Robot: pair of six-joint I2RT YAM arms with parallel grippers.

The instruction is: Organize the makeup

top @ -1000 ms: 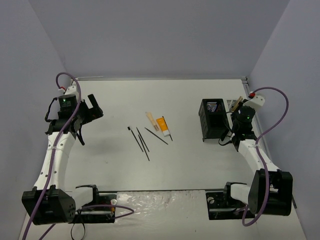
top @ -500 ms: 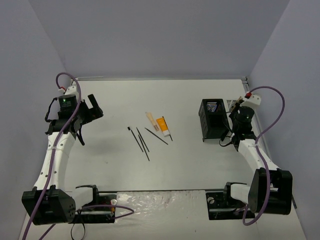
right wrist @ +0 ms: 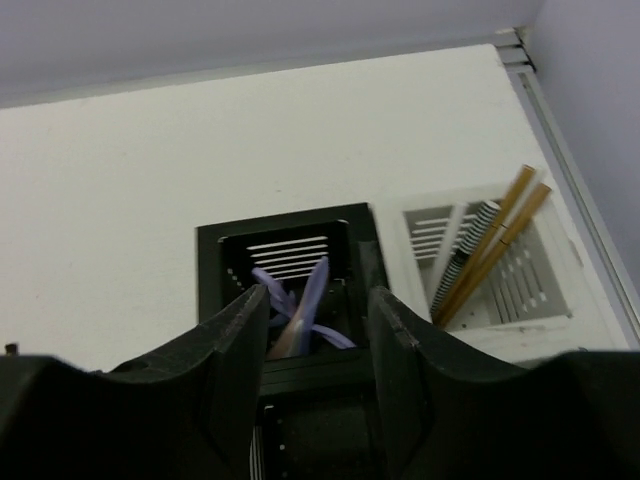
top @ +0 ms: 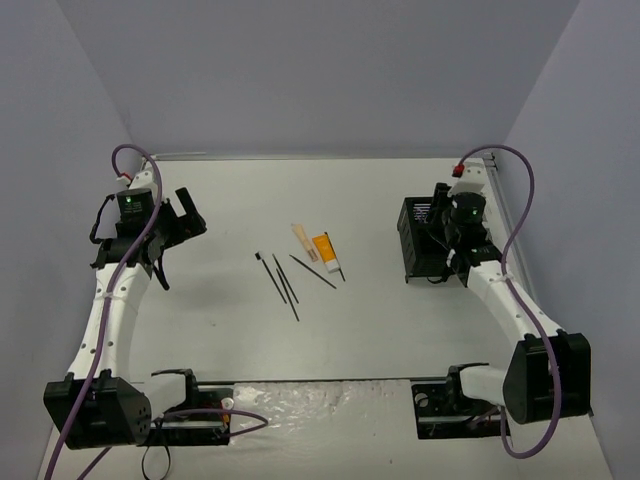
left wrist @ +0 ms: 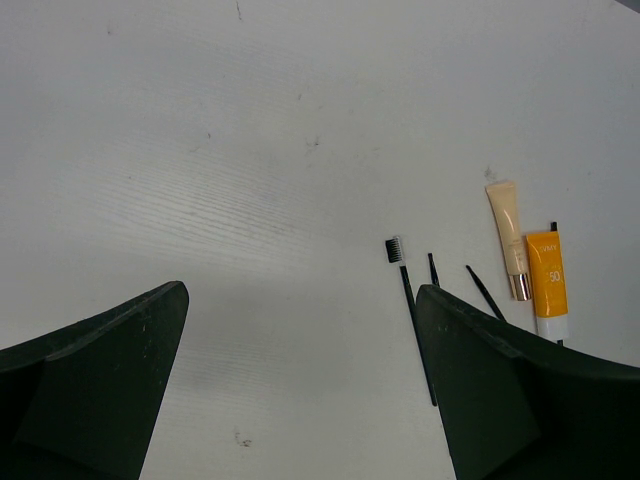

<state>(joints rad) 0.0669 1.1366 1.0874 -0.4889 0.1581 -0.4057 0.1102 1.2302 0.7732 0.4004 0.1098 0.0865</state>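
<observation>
Mid-table, thin black pencils (left wrist: 416,330) lie loose, the orange-and-white tube (left wrist: 547,280) just beyond. Left, the left gripper (left wrist: 302,300) hangs spread wide. Far right, the right gripper (right wrist: 318,302), fingers apart, hovers above the black holder (right wrist: 208,262) containing the lavender tool (right wrist: 317,278).

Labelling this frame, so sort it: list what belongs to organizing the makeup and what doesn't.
Makeup: black brushes, beige tube, orange tube, all loose on the table; lavender tool, wooden sticks, both stowed.
Not makeup: black holder, white holder.
</observation>
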